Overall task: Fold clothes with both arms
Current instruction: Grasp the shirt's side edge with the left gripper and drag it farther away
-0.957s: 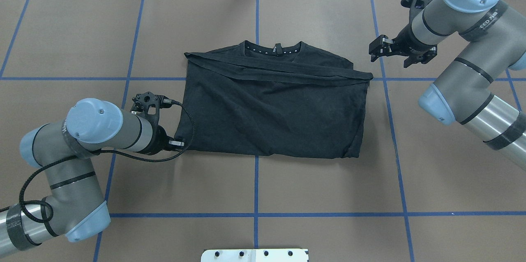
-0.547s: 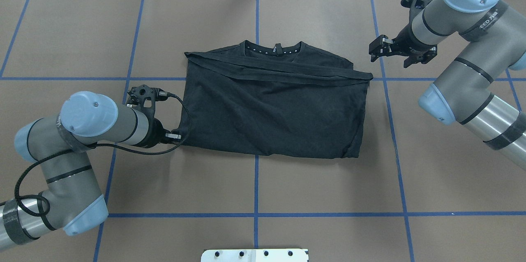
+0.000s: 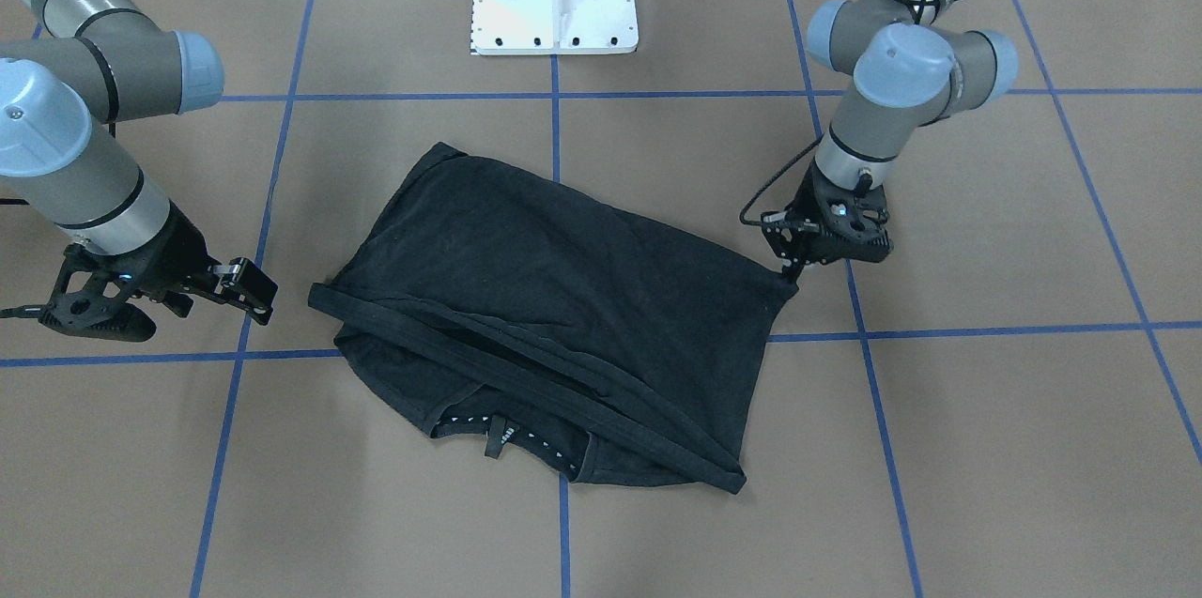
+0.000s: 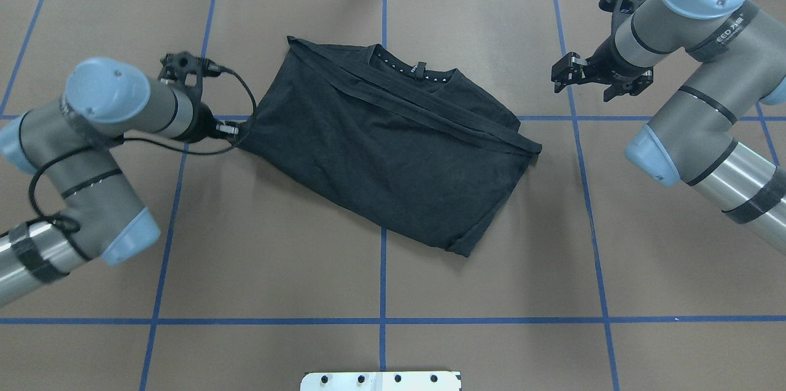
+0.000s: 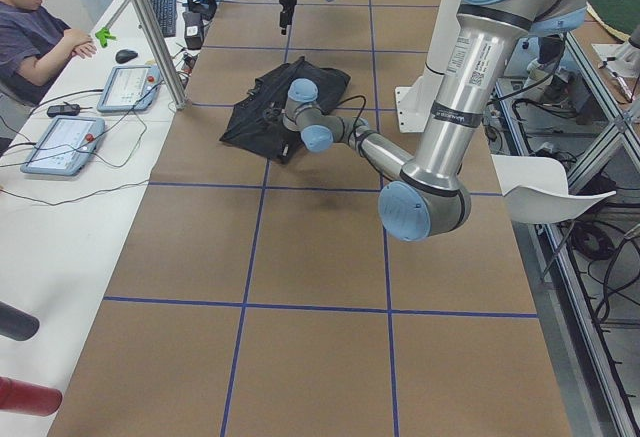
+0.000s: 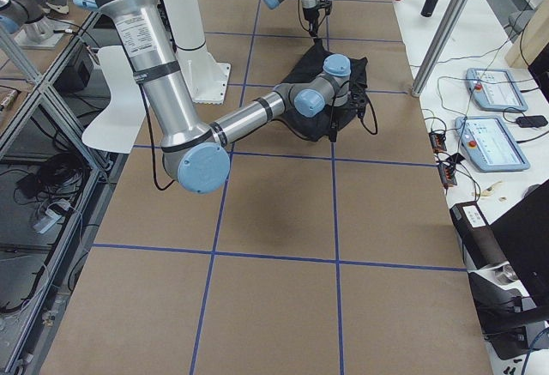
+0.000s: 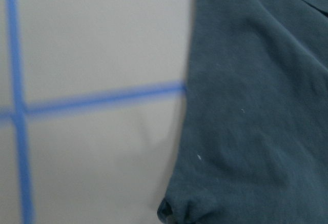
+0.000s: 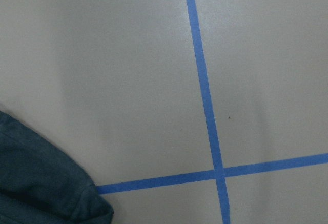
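Shirt: the black T-shirt (image 4: 393, 151) lies slanted in the middle of the table (image 4: 245, 268)
Done: one long edge looks folded over
To do: more folds, I think
Left claw (image 4: 236, 132): pinching a shirt corner
Right claw (image 4: 582, 89): spread wide, holding nothing, apart from the shirt

Overhead camera sits behind the white base (image 4: 381, 380), looking forward and down on the table (image 4: 276, 268). Front camera faces it from across, steeply down. Side cameras look along from each end, farther off. Wrist cameras sit close; every view catches the shirt (image 4: 393, 145).
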Available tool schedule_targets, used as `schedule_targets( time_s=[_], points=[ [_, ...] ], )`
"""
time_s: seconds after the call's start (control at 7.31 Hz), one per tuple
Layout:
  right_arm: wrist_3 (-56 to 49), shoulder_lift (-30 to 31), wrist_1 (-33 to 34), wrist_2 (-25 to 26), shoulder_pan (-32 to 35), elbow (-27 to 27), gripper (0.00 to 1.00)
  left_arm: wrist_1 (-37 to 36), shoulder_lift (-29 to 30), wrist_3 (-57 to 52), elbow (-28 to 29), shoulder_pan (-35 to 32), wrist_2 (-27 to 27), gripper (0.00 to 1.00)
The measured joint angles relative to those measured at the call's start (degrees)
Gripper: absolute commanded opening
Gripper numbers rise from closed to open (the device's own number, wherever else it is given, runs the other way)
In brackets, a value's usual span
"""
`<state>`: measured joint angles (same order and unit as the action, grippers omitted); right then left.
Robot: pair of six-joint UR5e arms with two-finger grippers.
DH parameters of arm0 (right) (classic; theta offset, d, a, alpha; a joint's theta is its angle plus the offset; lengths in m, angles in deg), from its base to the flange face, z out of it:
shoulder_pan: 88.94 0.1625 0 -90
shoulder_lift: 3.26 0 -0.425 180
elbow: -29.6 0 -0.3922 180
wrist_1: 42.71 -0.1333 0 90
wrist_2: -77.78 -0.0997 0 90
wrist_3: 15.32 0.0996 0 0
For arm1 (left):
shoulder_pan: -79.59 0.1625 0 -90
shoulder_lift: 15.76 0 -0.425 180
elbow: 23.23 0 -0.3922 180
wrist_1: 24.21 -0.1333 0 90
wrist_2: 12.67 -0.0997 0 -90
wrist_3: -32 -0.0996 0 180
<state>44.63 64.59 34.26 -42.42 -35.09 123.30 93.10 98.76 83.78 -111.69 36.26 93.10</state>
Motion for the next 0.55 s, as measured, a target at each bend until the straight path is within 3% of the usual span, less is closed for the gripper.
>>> schedule_targets(
  time_s=[0.27,0.55],
  points=[
    [0.0,0.0,0.1,0.0,0.0,0.0,1.0,3.4,14.1,-3.1,19.8,-4.4,-2.4,0.0],
    [0.1,0.0,0.1,0.0,0.0,0.0,1.0,13.3,24.4,-5.0,38.8,-6.6,-4.8,0.0]
  ],
)
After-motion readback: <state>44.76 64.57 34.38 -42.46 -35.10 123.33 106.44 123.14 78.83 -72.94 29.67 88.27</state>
